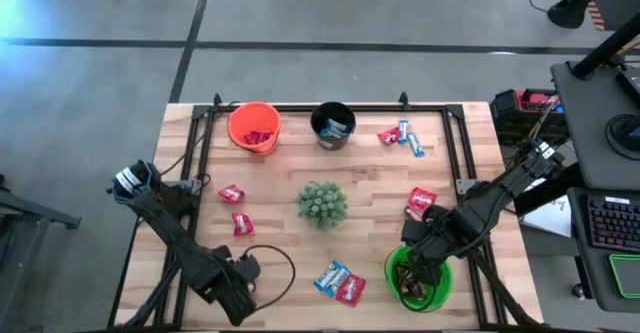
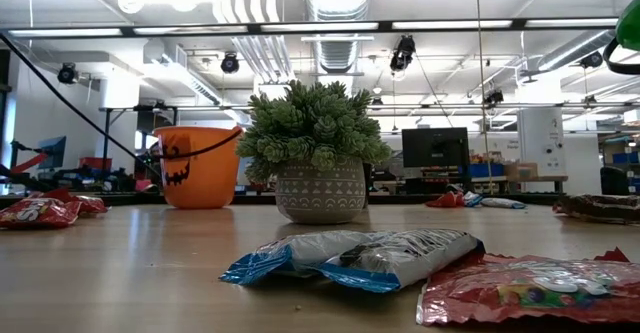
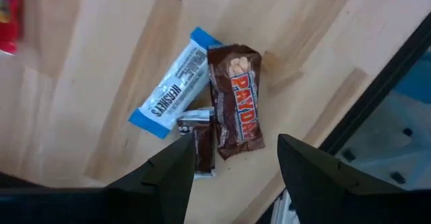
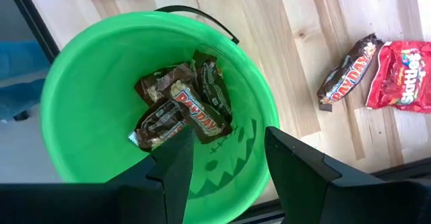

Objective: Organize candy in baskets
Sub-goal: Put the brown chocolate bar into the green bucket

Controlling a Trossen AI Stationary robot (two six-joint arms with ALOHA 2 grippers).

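My left gripper (image 3: 234, 143) stands open, pointing down over three candy bars near the table's front left edge: a brown bar (image 3: 237, 96), a blue-and-silver bar (image 3: 172, 83) and a small dark bar (image 3: 202, 143), all flat on the wood. In the high view the left gripper (image 1: 235, 298) hides them. My right gripper (image 4: 227, 131) hangs open over the green basket (image 4: 87, 96), which holds several dark brown bars (image 4: 185, 106). The orange basket (image 1: 254, 126) holds red candy. The black basket (image 1: 333, 125) holds blue candy.
Loose candy lies around a potted spiky plant (image 1: 322, 203): red packs (image 1: 237, 208) to its left, a red and blue group (image 1: 400, 135) at the back, two blue ones and a red one (image 1: 340, 283) in front. A brown bar (image 4: 347, 69) and red pack (image 4: 401, 76) lie beside the green basket.
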